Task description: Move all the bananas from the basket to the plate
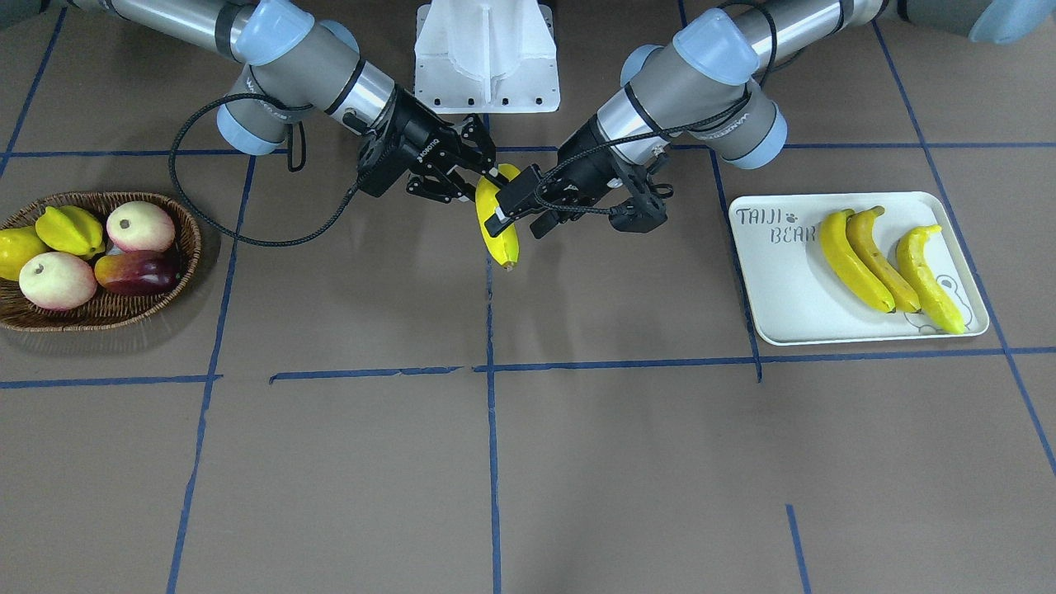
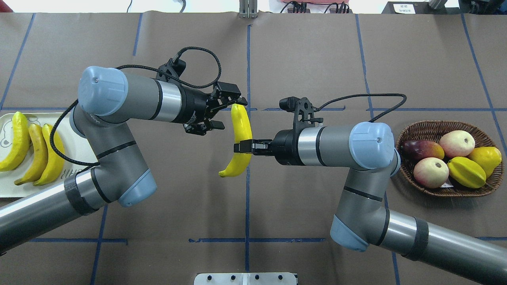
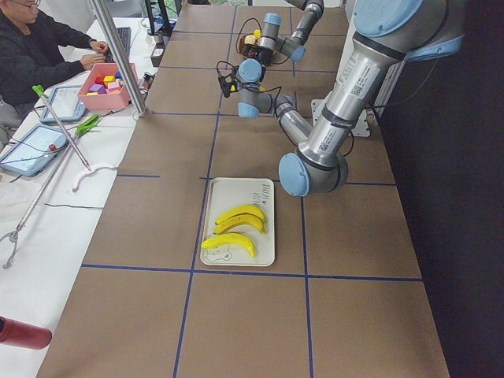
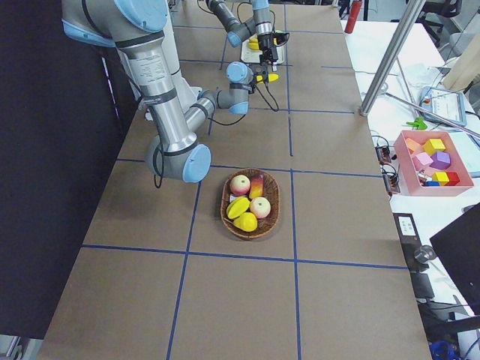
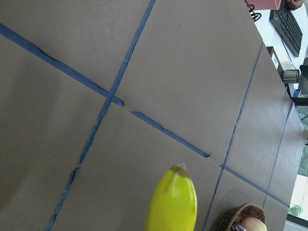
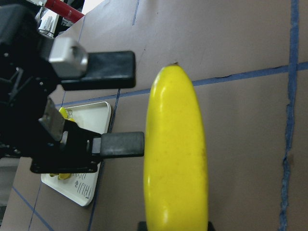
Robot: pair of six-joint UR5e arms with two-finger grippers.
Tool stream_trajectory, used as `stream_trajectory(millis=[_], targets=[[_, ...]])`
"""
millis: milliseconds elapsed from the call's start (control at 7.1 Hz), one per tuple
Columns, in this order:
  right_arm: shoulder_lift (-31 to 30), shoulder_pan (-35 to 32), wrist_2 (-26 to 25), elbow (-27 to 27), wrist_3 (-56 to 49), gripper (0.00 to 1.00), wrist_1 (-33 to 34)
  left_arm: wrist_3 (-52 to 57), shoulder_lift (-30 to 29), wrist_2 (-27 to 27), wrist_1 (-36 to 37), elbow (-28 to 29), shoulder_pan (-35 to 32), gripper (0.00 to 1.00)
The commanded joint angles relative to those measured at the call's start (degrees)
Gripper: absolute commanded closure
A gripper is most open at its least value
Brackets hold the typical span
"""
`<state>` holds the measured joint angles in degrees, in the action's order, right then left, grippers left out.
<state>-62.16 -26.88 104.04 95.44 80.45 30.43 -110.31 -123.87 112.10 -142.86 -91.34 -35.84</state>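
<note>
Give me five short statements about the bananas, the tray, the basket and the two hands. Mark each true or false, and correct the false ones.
1. Three bananas lie on the white tray. True.
2. The right hand is open and empty. False: it is shut on a fourth banana, held in mid-air.
3. The left hand is open next to the fourth banana. True.
4. One banana lies in the wicker basket. False: only other fruit shows there, among it a starfruit.
5. The white tray bears the words TAIJI BEAR. True.
</note>
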Motion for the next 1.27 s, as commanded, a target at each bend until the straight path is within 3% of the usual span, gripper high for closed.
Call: stream_trajectory(millis=[0, 141, 282, 422, 563, 704, 845, 1126], targets=[[0.02, 0.25, 0.03, 0.28, -0.11, 0.98, -0.02, 0.10, -0.58, -0.04, -0.05, 1.33, 1.30, 0.01], [0.02, 0.25, 0.03, 0.28, -0.11, 0.98, -0.02, 0.19, -0.58, -0.04, -0.14, 1.34, 1.30, 0.20], [0.02, 0.25, -0.06, 0.28, -0.11, 0.99, -0.02, 0.88, -0.50, 0.05, -0.23, 1.25, 1.39, 0.83], [0.02, 0.25, -0.06, 0.28, -0.29, 0.98, -0.02, 3.15, -0.50, 0.13, -0.31, 1.16, 1.39, 1.00], [0.11, 0.17, -0.24, 0.10, -0.29, 0.94, -0.02, 3.18, -0.41, 0.05, -0.40, 1.16, 1.39, 1.00], [0.20, 0.08, -0.24, 0.10, 0.14, 0.26, 0.16, 3.26, -0.32, 0.05, -0.40, 1.16, 1.39, 1.00], [0.11, -0.01, -0.24, 0.54, 0.67, 0.00, -0.01, 3.26, -0.32, 0.05, -0.32, 1.25, 1.30, 1.00], [0.11, -0.27, -0.24, 1.33, 0.59, 0.00, 0.16, 3.35, -0.06, 0.05, 0.12, 1.25, 0.78, 1.00]])
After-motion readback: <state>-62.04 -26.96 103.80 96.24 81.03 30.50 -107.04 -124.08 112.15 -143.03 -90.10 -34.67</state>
